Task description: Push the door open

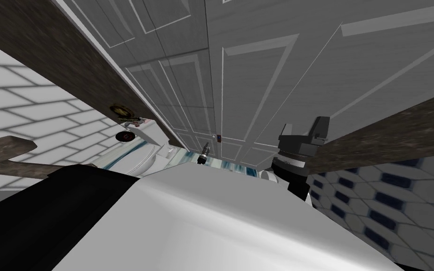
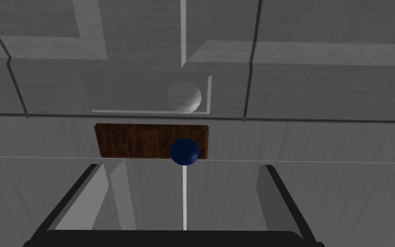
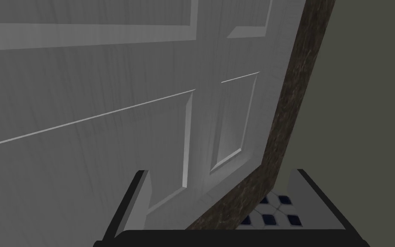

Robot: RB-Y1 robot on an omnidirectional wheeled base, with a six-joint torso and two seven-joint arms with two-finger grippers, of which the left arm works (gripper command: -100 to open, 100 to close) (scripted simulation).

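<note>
Door [image 1: 258,70]: grey, panelled, directly ahead of you, close. Left pincer [image 2: 184,168]: wide open, empty, facing blue knob [image 2: 184,151]. Right pincer [image 3: 220,172]: open, empty, by brown frame [image 3: 286,120]. Hazard: your blades may snag knob or frame mid-push.

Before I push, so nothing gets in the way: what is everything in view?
door: one, grey, panelled, straight ahead
plate: one, brown, on the door
knob: one, dark blue, at the plate's edge
ball: one, pale grey, beyond the plate
frame: one, dark brown, along the door's edge
floor: one, white and blue tiles, by the frame
left tool: one, light grey, open, facing the knob
right tool: one, light grey, open, at the door's edge
</note>
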